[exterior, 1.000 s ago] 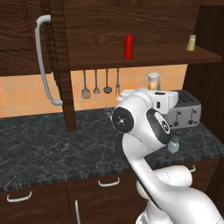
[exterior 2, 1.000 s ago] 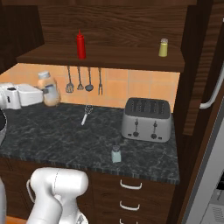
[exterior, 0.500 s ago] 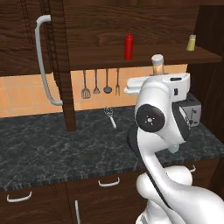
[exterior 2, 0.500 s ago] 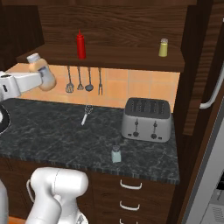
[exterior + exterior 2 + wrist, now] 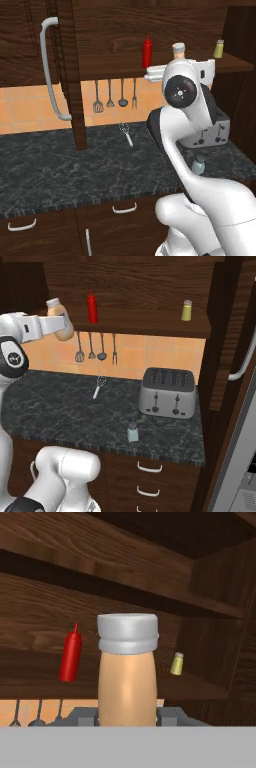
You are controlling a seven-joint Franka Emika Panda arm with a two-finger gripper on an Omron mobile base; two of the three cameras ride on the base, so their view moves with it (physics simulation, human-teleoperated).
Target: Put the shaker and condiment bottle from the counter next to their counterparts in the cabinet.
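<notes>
Pincer (image 5: 61, 330) clamped on peach-orange translucent bottle with pale grey cap (image 5: 127, 674), held upright at shelf height.
Upper left of right base view, near slim red squeeze bottle (image 5: 92, 307); small blue-grey shaker (image 5: 132, 432) stood on black marbled tabletop (image 5: 60, 411), lower centre.

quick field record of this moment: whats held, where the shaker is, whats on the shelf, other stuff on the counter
held: condiment bottle, upright in the gripper, raised at shelf level
shaker: standing on the counter, near its front edge, in front of the toaster
cabinet shelf: red squeeze bottle and yellow-green shaker, well apart
counter extras: whisk
wall: hanging utensils
</notes>
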